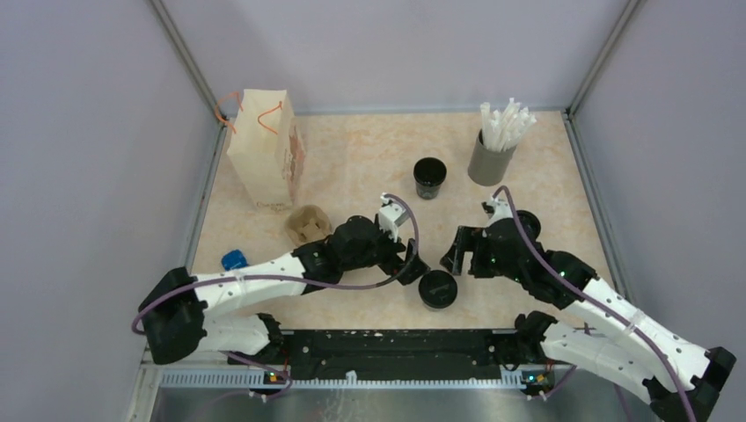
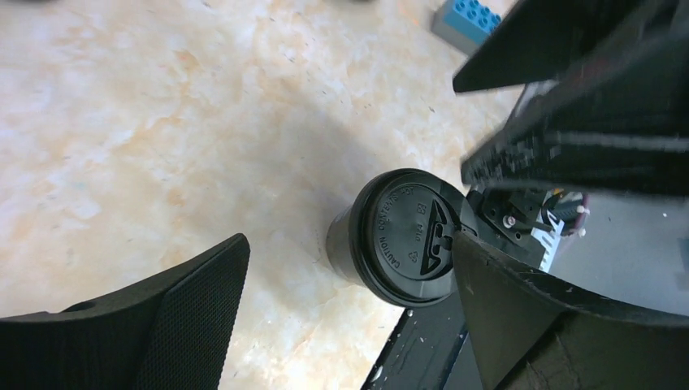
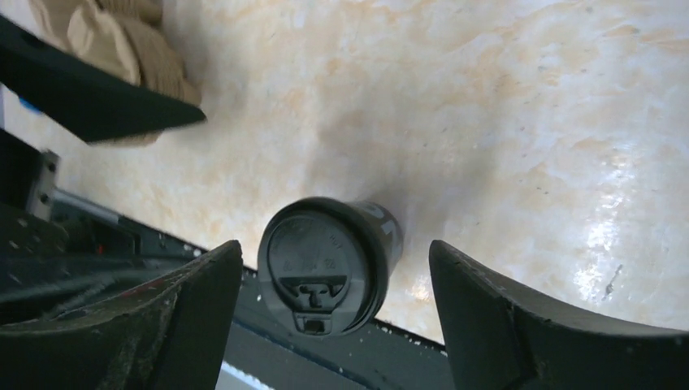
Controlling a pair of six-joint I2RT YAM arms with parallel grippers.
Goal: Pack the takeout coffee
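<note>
One lidded cup [image 1: 437,288]: black, upright on the desk [image 1: 369,158], at the near edge just by the black rail, between the two end effectors.
Lid: black, pressed on, with raised lettering and a sip slot visible in the left wrist view.
Left end effector [image 2: 349,244]: jaws spread wide, holding nothing. It is tilted over the cup from the left. One finger is well clear of the cup; the other is just beside the lid, and contact cannot be told.
Right end effector [image 3: 333,248]: jaws spread wide, holding nothing. It hangs above the cup from the right, and the desk shows on both sides between cup and fingers.
Open cup [image 1: 429,177]: black, no lid, upright mid-desk, well apart from the lidded one.
Cup carrier [image 1: 307,223]: brown pulp, just beyond the left arm's wrist.
Paper bag [image 1: 264,149]: standing at the far left corner, orange handles up.
Straw pot [image 1: 491,158]: grey, full of white straws, far right.
Blue block [image 1: 234,260]: near the left wall, beside the left arm.
</note>
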